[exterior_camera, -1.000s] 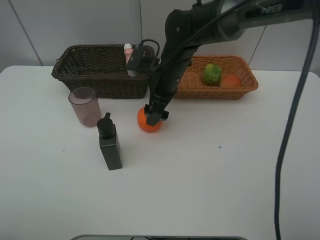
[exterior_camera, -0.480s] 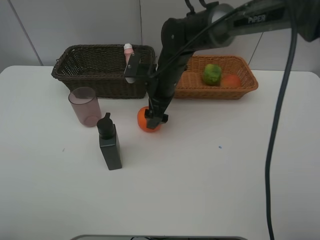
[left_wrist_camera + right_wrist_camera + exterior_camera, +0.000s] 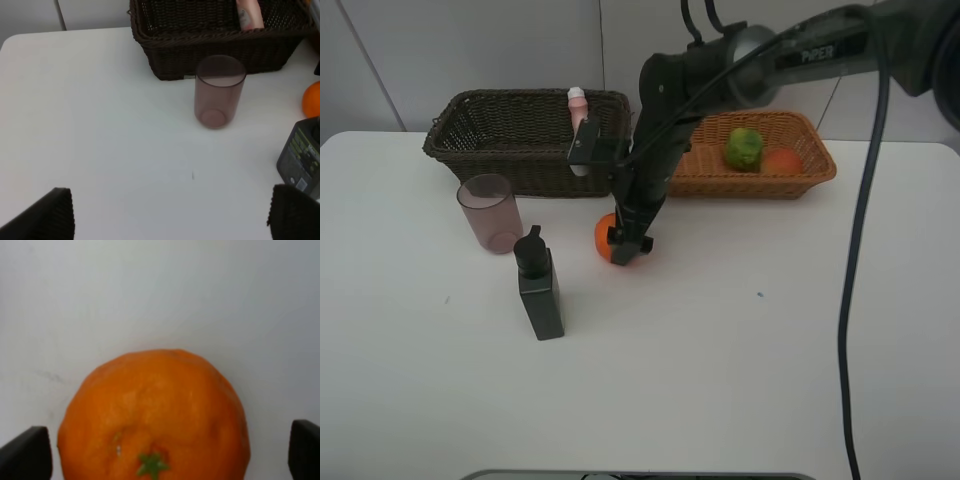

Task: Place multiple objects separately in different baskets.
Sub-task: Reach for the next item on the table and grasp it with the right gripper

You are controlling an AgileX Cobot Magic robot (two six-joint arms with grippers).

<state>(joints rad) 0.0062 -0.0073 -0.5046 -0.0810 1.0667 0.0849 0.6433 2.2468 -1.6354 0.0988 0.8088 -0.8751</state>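
Right hand (image 3: pixel 630 243) hangs straight down over the orange tangerine (image 3: pixel 604 238) at the middle of the high view. Its fingers are spread wide: the wrist picture shows a fingertip (image 3: pixel 25 457) at each side edge, both clear of the skin, so it grips nothing yet. The fruit sits on the white surface (image 3: pixel 740 370), roughly centred between the fingers. A good grasp would probably bring the fingers down past the widest part of the fruit and close them gently and evenly, since a round fruit may roll or slip out. The lift should go straight up, because the dark pump bottle (image 3: pixel 540 290) stands near, toward the lower left. The mauve cup (image 3: pixel 490 212) stands at the left, just in front of the dark brown basket (image 3: pixel 510 160), which holds the pink bottle (image 3: pixel 577 105). The light tan basket (image 3: pixel 760 182) at the upper right holds the green fruit (image 3: pixel 744 148) and the peach (image 3: pixel 781 160), so the tangerine likely belongs there. The left hand (image 3: pixel 170 215) is open and empty.
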